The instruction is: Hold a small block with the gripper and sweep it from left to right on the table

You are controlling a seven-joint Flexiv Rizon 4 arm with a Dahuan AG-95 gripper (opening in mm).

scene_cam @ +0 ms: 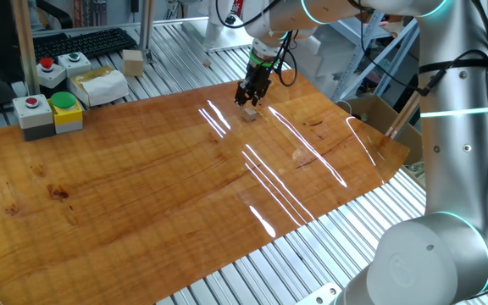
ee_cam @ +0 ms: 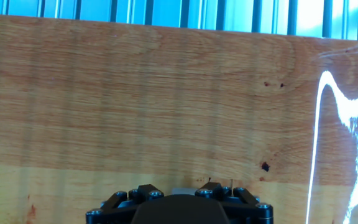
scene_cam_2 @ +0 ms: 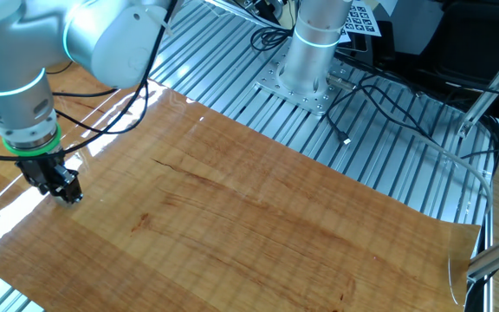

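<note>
Jaws: black, pointing down, parted. Gripper (scene_cam: 250, 95) hangs low over the table (scene_cam: 168, 186). Small block (scene_cam: 249, 115): we log it on the board just beside the fingertips, apparently not held. Button boxes (scene_cam: 47, 112): close together, two on the board's far edge, two just beyond it.

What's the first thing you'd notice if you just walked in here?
The big shiny reddish-brown table with bright light streaks across it. At its far edge a black claw hangs low, right beside a tiny pale block. On the left sit grey button boxes with red and green buttons.
</note>
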